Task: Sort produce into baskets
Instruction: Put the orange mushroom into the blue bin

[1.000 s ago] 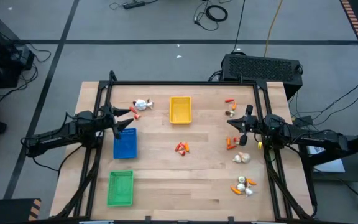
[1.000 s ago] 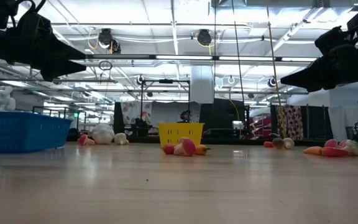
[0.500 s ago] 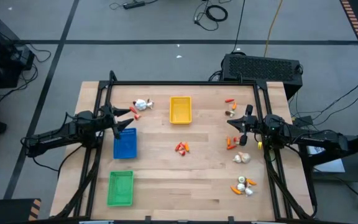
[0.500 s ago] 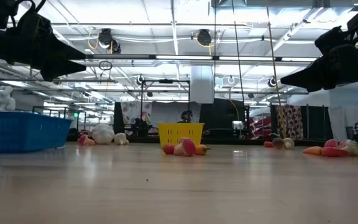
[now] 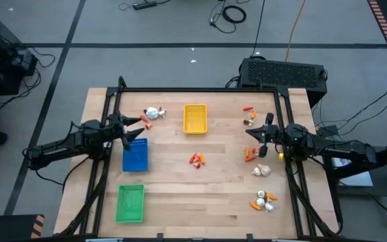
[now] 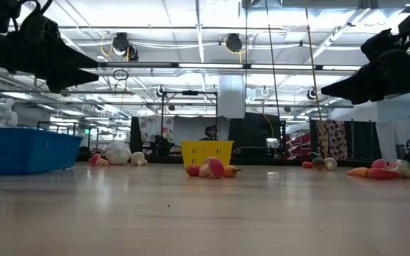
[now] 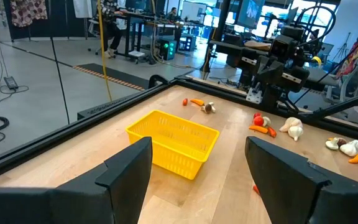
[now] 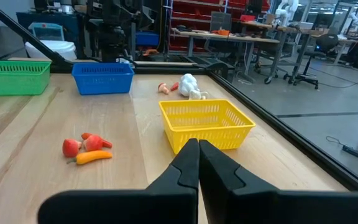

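Clearly we see all three baskets [image 5: 195, 119] empty, produce [image 5: 197, 159] unsorted; left gripper [image 5: 134, 129] gapes, right gripper [image 5: 256, 136] is closed.

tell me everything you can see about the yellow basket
The yellow basket is a small, shallow, rectangular tray that looks like plastic, with slatted mesh-like walls flaring slightly outward and an open top. It stands upright and flat on the wooden table, near the far edge at the middle. Nothing shows inside it and nothing touches it. The nearest produce is a whitish-and-red cluster to one side and a small red-orange pile toward the table's centre.
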Action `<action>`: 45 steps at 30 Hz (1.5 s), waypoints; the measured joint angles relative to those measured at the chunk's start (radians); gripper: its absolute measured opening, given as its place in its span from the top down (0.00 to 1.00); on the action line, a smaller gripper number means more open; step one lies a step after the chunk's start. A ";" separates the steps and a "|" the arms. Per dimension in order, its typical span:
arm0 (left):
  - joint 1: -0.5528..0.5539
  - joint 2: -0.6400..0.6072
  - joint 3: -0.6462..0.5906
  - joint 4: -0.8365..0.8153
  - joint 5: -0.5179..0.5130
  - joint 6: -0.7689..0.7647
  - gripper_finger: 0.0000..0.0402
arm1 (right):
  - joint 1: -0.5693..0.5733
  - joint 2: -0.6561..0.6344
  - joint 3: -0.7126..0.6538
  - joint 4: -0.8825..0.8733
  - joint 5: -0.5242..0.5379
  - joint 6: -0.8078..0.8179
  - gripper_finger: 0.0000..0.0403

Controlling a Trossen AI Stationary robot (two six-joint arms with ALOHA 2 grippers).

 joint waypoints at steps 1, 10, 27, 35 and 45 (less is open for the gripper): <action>0.000 0.000 0.000 0.000 0.000 -0.003 0.34 | 0.000 0.000 0.000 -0.001 0.000 -0.002 1.00; 0.000 0.000 0.000 0.000 0.000 -0.234 0.34 | 0.000 0.000 0.000 0.004 -0.003 0.165 1.00; 0.000 0.002 0.000 0.031 -0.072 -0.155 0.34 | 0.000 0.009 0.000 0.152 0.009 0.175 1.00; 0.000 0.093 0.000 0.154 0.033 -0.071 0.34 | -0.001 0.120 0.000 0.329 0.033 0.053 0.90; 0.000 0.487 0.110 0.385 0.099 0.091 0.34 | -0.001 0.347 0.052 0.555 0.033 -0.026 0.75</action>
